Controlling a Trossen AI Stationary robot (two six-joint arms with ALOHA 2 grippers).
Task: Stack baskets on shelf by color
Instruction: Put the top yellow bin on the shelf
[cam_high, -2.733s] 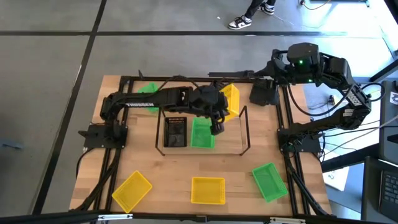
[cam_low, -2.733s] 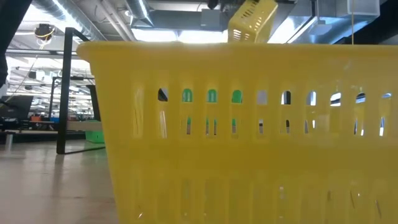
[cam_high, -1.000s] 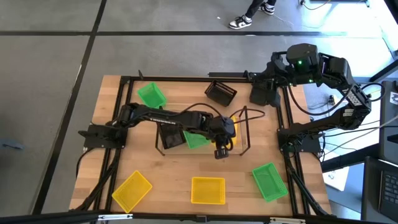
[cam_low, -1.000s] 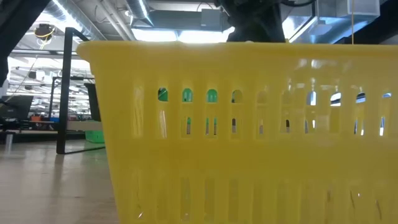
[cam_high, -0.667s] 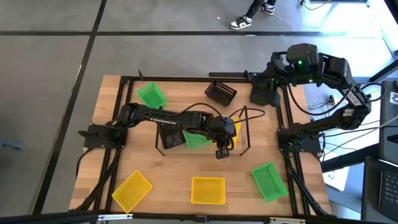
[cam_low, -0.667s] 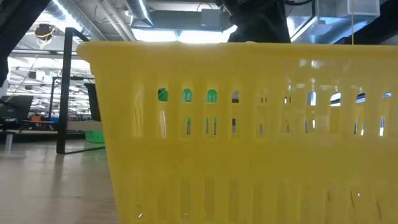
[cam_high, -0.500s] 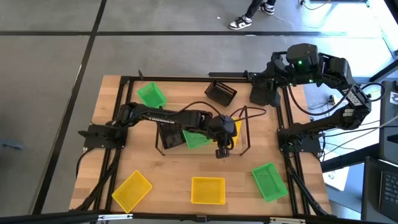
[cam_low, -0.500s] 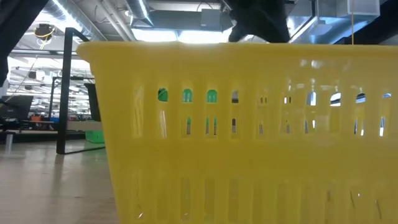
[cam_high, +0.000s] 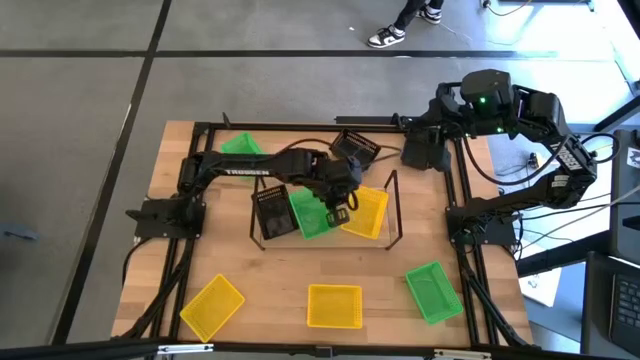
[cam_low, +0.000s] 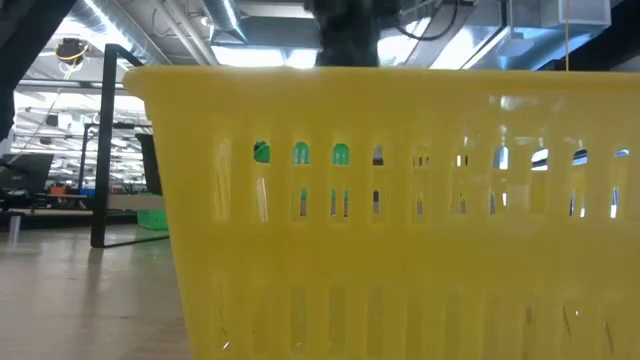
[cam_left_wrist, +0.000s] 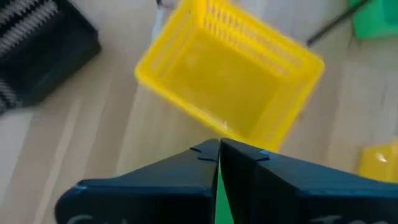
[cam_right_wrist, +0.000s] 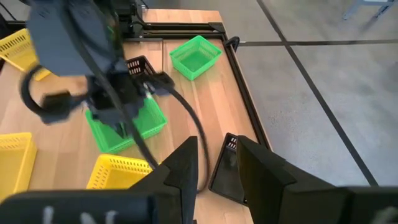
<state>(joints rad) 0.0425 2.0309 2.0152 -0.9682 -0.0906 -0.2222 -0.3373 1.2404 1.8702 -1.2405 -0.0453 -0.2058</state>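
Observation:
The shelf (cam_high: 397, 212) stands mid-table. It holds a black basket (cam_high: 275, 212) at its left, a green basket (cam_high: 310, 215) in the middle and a yellow basket (cam_high: 368, 212), set askew, at its right. My left gripper (cam_high: 337, 213) hangs shut over the green basket, just short of the yellow basket (cam_left_wrist: 230, 74), with nothing between its fingers (cam_left_wrist: 217, 148). My right gripper (cam_right_wrist: 217, 165) waits open above the table's far right corner (cam_high: 422, 150). In the low view a yellow basket (cam_low: 400, 210) fills the picture and hides part of the shelf.
Loose on the table are a green basket (cam_high: 240, 148) and a black basket (cam_high: 355, 148) at the far side, two yellow baskets (cam_high: 212, 305) (cam_high: 335, 305) and a green basket (cam_high: 432, 290) near the front. A black frame (cam_high: 300, 126) rims the tabletop.
My left gripper has risen and drawn back from the shelf's near right corner toward the far left, over the green basket. The yellow basket, which the arm covered before, now lies in full view in the shelf's right part.

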